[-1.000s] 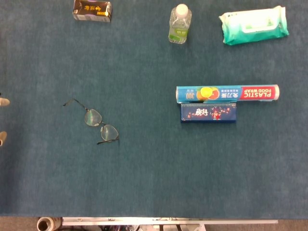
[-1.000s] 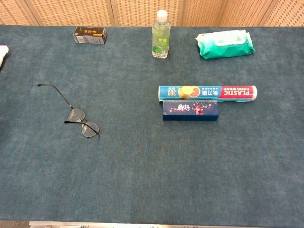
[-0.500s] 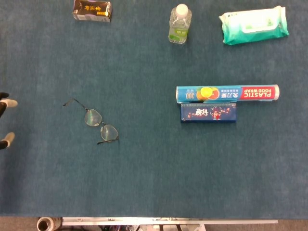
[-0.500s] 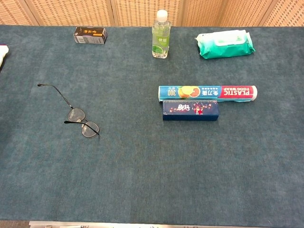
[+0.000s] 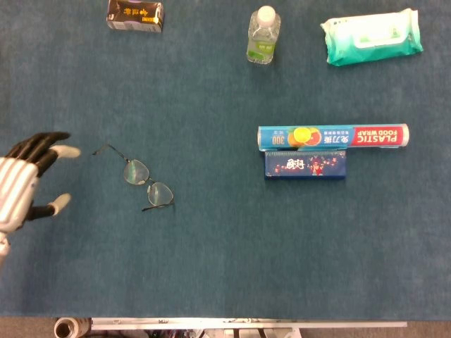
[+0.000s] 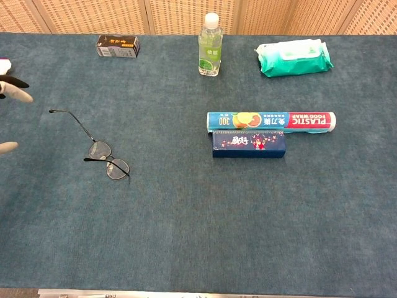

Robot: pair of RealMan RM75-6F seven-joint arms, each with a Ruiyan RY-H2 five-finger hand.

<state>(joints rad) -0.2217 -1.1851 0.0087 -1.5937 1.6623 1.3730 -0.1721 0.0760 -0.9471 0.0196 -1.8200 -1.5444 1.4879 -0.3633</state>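
Left hand (image 5: 27, 184) at the left edge in the head view, fingers spread apart, holding nothing, near the glasses (image 5: 139, 180) but not touching. We see the glasses lying unfolded on the blue table (image 5: 211, 246). Further right, well apart: plastic wrap box (image 5: 332, 136) touching a dark blue box (image 5: 305, 165). At the far edge: small brown box (image 5: 134, 15), bottle (image 5: 263, 35), wipes pack (image 5: 372, 36).

Chest view: only left fingertips (image 6: 17, 93) show at the left edge; glasses (image 6: 93, 146) near them. Right hand in neither view.
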